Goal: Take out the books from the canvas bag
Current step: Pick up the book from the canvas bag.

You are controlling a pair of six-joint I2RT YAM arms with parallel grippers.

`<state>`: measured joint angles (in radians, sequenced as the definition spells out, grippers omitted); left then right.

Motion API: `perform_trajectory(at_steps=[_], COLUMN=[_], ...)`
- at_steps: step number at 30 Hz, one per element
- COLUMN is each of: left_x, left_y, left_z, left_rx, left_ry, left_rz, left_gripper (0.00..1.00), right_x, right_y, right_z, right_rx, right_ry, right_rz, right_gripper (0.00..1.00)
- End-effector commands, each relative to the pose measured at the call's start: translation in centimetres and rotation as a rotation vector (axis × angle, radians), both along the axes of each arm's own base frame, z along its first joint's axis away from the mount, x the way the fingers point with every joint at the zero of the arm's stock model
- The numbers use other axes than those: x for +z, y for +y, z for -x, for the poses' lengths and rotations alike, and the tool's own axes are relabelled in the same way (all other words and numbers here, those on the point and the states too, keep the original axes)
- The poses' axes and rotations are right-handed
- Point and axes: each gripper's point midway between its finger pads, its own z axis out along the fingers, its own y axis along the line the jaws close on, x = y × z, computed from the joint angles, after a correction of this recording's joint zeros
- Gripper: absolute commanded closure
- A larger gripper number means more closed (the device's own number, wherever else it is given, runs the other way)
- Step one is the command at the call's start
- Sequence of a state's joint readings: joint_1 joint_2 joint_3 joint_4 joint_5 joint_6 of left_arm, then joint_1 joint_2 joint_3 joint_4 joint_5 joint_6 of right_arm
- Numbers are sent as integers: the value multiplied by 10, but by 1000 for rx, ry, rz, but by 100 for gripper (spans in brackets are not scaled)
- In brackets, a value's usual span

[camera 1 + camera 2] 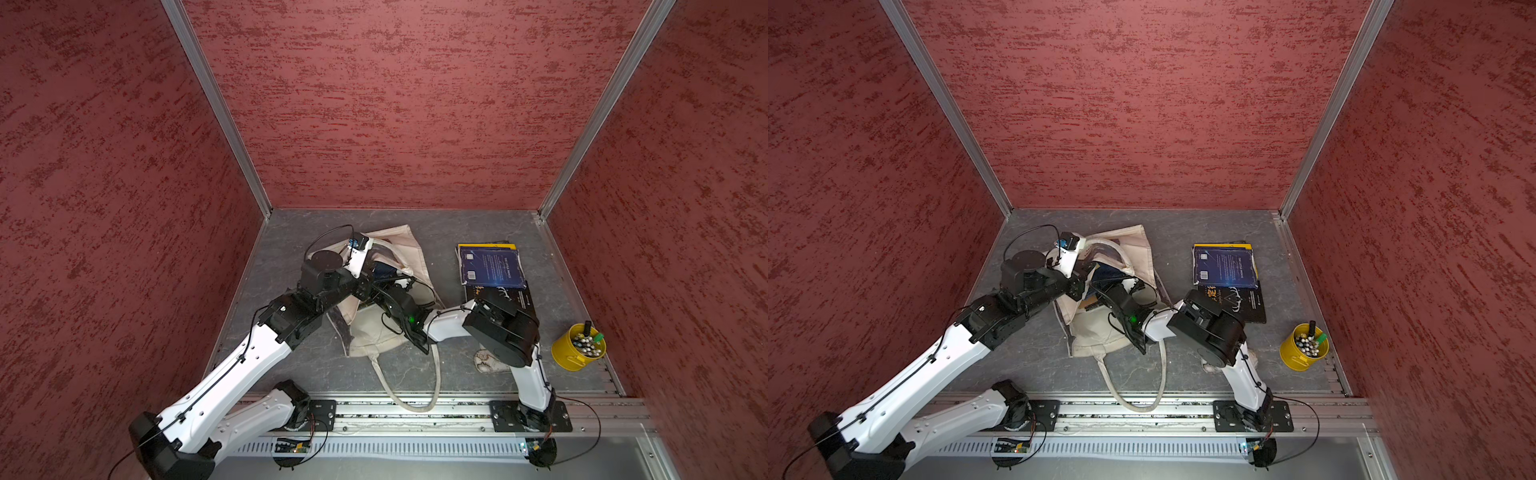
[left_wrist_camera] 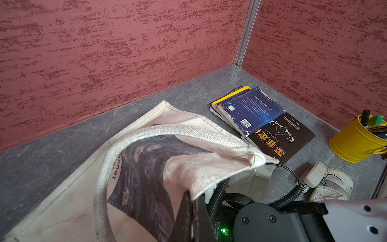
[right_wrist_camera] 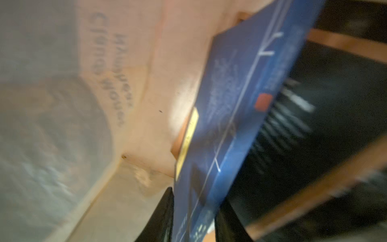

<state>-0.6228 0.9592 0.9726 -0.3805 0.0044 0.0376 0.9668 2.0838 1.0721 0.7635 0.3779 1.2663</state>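
My left end effector [image 2: 188,211] is pinched shut on the rim of the cream canvas tote bag [image 1: 370,334], which lies on the grey surface [image 1: 332,374] with its long axis running from the back wall toward the front rail. Inside it, my right end effector [image 3: 194,201] is part open around a thin dark blue paperback book [image 3: 230,104], whose length points deeper into the bag.

Canvas bag [image 1: 374,336] mid-table holds blue book [image 1: 383,270]; left arm [image 1: 249,365] and right arm [image 1: 503,328] reach in. Stacked books [image 1: 492,266] lie close beside the bag.
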Motion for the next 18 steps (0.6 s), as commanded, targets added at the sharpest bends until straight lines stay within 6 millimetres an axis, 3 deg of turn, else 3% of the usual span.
perform_trajectory(at_steps=[1, 3, 7, 13, 18], left_x=[27, 27, 29, 28, 25], left_y=[-7, -9, -8, -6, -5], left_z=[4, 5, 7, 6, 2], left_rx=[-48, -56, -62, -50, -35], left_ry=[-76, -75, -84, -94, -95], left_rz=[80, 84, 93, 96, 92], left_gripper=[100, 100, 100, 100, 100], right_x=[-1, -8, -8, -25, -14], right_y=[1, 2, 5, 0, 0], right_z=[-16, -20, -32, -44, -42], right_rx=[-41, -54, -95, -129, -100], right_ry=[-13, -2, -14, 43, 21], right_rz=[5, 3, 5, -24, -43], right_gripper=[64, 60, 60, 64, 89])
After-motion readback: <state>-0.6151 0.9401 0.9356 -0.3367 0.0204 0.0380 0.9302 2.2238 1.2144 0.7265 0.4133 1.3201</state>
